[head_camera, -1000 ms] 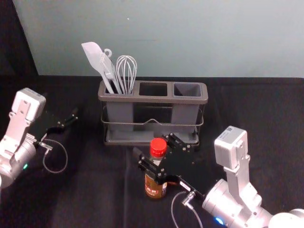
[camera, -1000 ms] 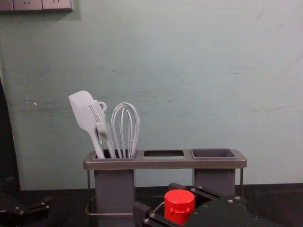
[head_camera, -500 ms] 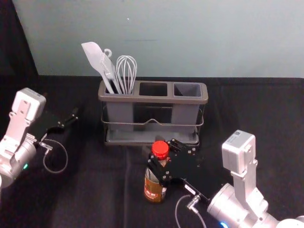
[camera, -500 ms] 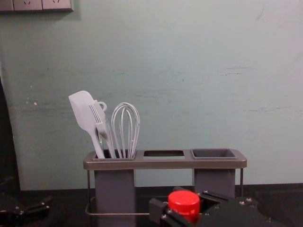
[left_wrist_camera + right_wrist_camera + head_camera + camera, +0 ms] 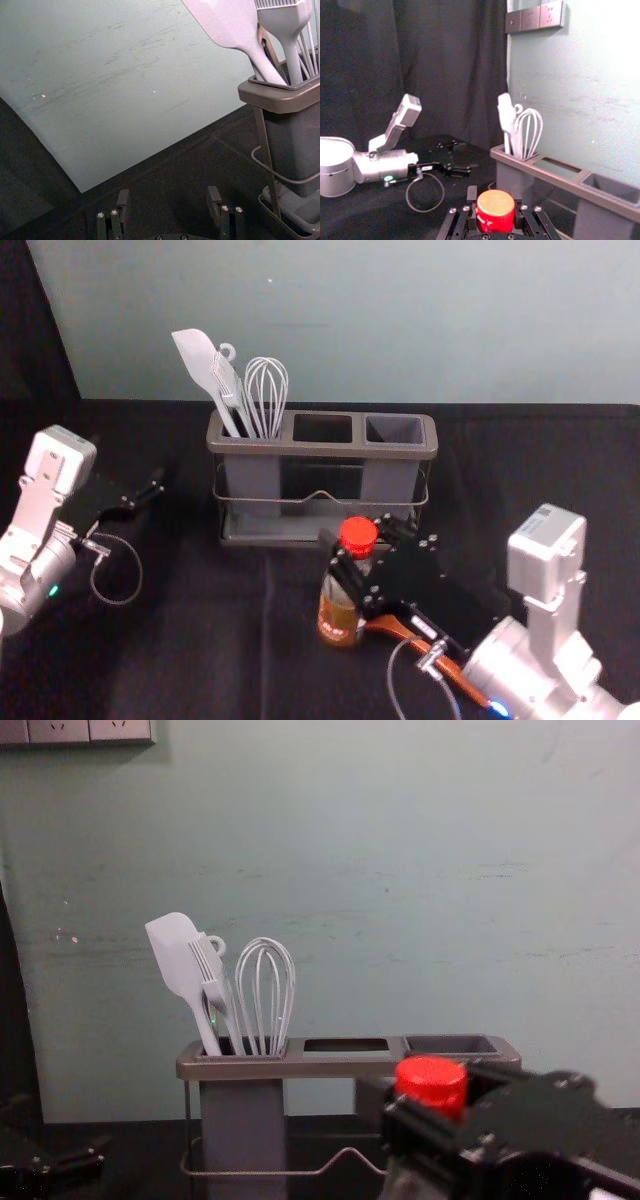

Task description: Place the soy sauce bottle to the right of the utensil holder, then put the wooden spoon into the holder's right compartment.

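My right gripper point(image 5: 358, 542) is shut around the neck of the soy sauce bottle point(image 5: 338, 617), just below its red cap, in front of the holder point(image 5: 322, 449). The bottle leans slightly. The right wrist view has the red cap point(image 5: 495, 212) between the fingers of my right gripper point(image 5: 494, 196). The wooden spoon point(image 5: 452, 671) lies partly hidden under the right arm. The holder's right compartment point(image 5: 394, 429) has nothing in it. My left gripper point(image 5: 157, 483) is parked at the left; in the left wrist view the same left gripper point(image 5: 169, 195) is open and holds nothing.
A white spatula point(image 5: 196, 358), a brush and a whisk point(image 5: 267, 390) stand in the holder's left compartment, rising above its rim. Behind the holder is a pale wall. Black cloth point(image 5: 540, 470) extends to the right of the holder.
My right gripper has moved rightward with the bottle, and the cap now stands higher in the chest view. More of the spoon has come into sight. The left arm has stayed still.
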You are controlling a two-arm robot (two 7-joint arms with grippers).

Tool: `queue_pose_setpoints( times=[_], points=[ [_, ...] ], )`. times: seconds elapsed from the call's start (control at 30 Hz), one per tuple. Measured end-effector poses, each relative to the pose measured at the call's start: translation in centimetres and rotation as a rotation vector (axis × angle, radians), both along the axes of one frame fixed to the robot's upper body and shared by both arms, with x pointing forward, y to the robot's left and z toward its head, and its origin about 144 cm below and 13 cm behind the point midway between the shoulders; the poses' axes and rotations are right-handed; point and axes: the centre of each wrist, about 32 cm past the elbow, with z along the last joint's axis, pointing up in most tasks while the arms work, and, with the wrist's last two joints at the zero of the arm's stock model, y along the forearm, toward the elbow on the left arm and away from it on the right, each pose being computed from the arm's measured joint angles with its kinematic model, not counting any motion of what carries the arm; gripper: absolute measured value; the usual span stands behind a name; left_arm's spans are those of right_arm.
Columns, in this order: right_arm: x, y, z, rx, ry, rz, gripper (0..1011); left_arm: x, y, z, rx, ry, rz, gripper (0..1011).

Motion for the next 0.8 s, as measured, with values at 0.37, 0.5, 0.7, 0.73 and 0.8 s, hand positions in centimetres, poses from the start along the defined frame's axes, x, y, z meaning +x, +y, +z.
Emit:
queue_pose_setpoints(
  times=[0.37, 0.5, 0.7, 0.73, 0.8],
  points=[
    [-0.5, -3.0, 1.0, -0.001, -0.036, -0.090, 386, 0.0, 0.0, 0.0, 0.000, 0.000, 0.000, 1000],
    [-0.7, -3.9, 1.2, 0.000, -0.039, -0.119, 385, 0.0, 0.0, 0.0, 0.000, 0.000, 0.000, 1000],
    [-1.0, -5.5, 1.4, -0.013, -0.044, -0.167, 386, 0.0, 0.0, 0.0, 0.000, 0.000, 0.000, 1000],
    [-0.9, -6.0, 1.5, -0.022, -0.044, -0.175, 386, 0.0, 0.0, 0.0, 0.000, 0.000, 0.000, 1000],
    [-0.9, -6.5, 1.7, -0.032, -0.044, -0.185, 385, 0.0, 0.0, 0.0, 0.000, 0.000, 0.000, 1000]
  ],
)
